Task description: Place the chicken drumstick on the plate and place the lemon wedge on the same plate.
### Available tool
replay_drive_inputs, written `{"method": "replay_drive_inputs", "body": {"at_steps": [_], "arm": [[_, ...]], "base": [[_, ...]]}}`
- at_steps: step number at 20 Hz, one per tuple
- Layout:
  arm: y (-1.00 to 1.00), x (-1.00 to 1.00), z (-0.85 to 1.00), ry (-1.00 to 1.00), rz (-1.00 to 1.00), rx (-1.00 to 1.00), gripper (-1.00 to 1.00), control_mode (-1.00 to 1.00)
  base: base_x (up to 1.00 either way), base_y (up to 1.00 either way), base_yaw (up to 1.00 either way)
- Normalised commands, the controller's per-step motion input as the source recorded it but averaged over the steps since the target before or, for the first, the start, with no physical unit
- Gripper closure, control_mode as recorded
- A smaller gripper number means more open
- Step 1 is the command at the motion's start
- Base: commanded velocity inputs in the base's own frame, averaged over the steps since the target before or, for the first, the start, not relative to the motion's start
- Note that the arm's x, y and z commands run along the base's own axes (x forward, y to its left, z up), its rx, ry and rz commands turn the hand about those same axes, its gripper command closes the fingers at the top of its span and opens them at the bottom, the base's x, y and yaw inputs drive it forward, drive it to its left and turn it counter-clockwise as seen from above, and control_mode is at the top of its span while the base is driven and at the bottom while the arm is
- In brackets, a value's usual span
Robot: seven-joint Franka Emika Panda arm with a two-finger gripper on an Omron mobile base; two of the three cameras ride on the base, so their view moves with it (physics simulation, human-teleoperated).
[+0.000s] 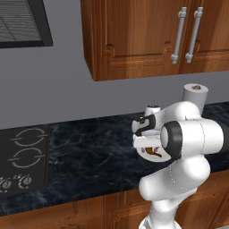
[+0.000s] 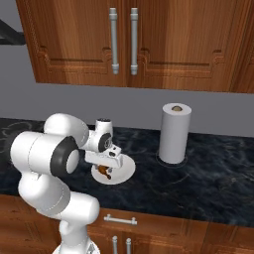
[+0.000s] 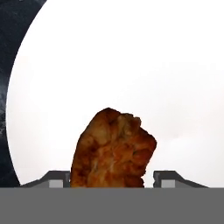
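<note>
Drumstick at the plate
Our hand (image 3: pixel 112 177) is spread around the chicken drumstick (image 3: pixel 113 148) over the plate (image 3: pixel 131 65); the lemon wedge remains.

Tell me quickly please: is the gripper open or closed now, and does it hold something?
Gripper: open over the plate; the fingertips stand clear on both sides of the chicken drumstick, with gaps, so nothing is held.

A dark marbled counter (image 2: pixel 213 183) carries the plate (image 2: pixel 125 171) at centre frame and a paper-towel roll (image 2: pixel 174 133) right of centre.
</note>
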Motion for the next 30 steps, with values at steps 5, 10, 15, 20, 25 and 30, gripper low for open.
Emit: {"method": "replay_drive_inputs", "body": {"at_steps": [5,10,15,20,25,30], "arm": [[0.00,0.00,0.13,-0.04,0.00,0.00,-1.00,-1.00],[0.00,-0.13,0.61,-0.06,-0.03,0.00,-1.00,-1.00],[0.00,-0.27,0.42,-0.10,-0.05,0.00,-1.00,-1.00],[0.00,-0.59,0.62,-0.07,-0.03,0.00,-1.00,-1.00],[0.01,-0.73,0.81,-0.12,0.00,0.00,-1.00,-1.00],[0.00,-0.88,0.59,-0.08,0.00,0.00,-1.00,-1.00]], "base": [[0.00,0.00,0.00],[0.00,0.00,0.00],[0.00,0.00,0.00],[0.00,0.00,0.00],[0.00,0.00,0.00],[0.00,0.00,0.00]]}}
